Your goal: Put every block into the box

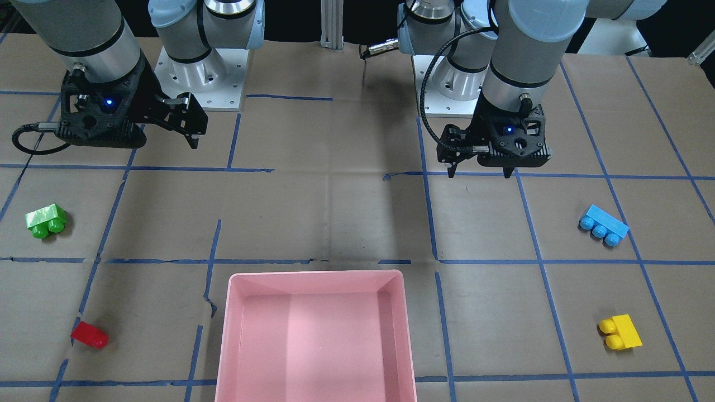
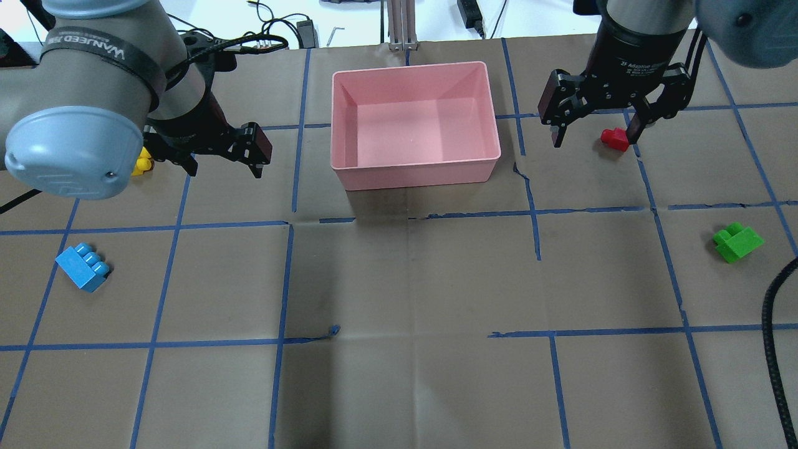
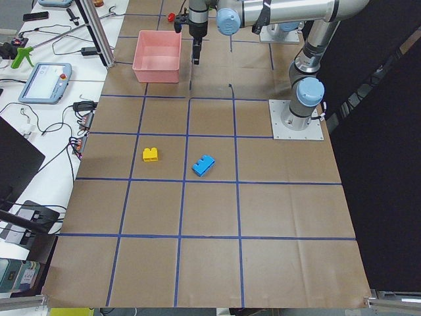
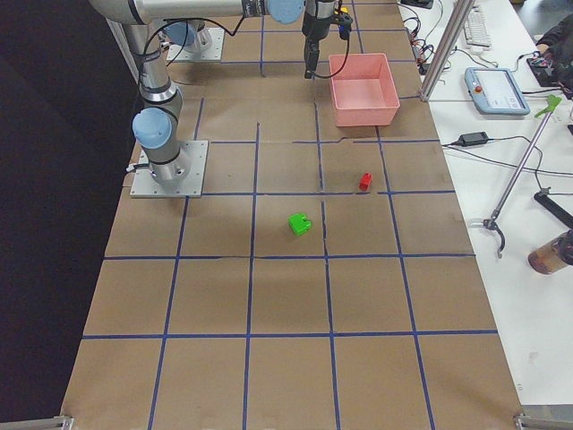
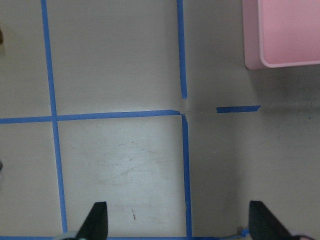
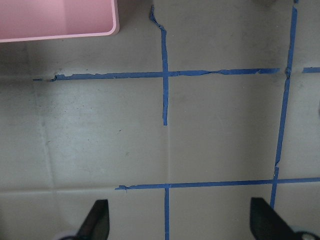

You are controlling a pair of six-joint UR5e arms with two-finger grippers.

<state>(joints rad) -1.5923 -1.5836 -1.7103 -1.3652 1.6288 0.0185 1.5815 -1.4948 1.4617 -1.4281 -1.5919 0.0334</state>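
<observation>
The pink box (image 2: 414, 174) stands at the table's far middle and is empty; it also shows in the front view (image 1: 318, 277). The light blue block (image 2: 83, 267) and the yellow block (image 2: 142, 163), partly behind my left arm, lie on my left side. The red block (image 2: 614, 138) and the green block (image 2: 738, 242) lie on my right side. My left gripper (image 2: 223, 169) is open and empty, hovering left of the box. My right gripper (image 2: 593, 140) is open and empty, hovering right of the box, above and apart from the red block (image 1: 89, 334).
Brown paper with a blue tape grid (image 2: 287, 274) covers the table. The two arm bases (image 1: 195, 78) stand on the robot's side. A bench with cables and a teach pendant (image 3: 45, 82) runs beyond the far edge. An aluminium post (image 2: 402, 25) stands behind the box.
</observation>
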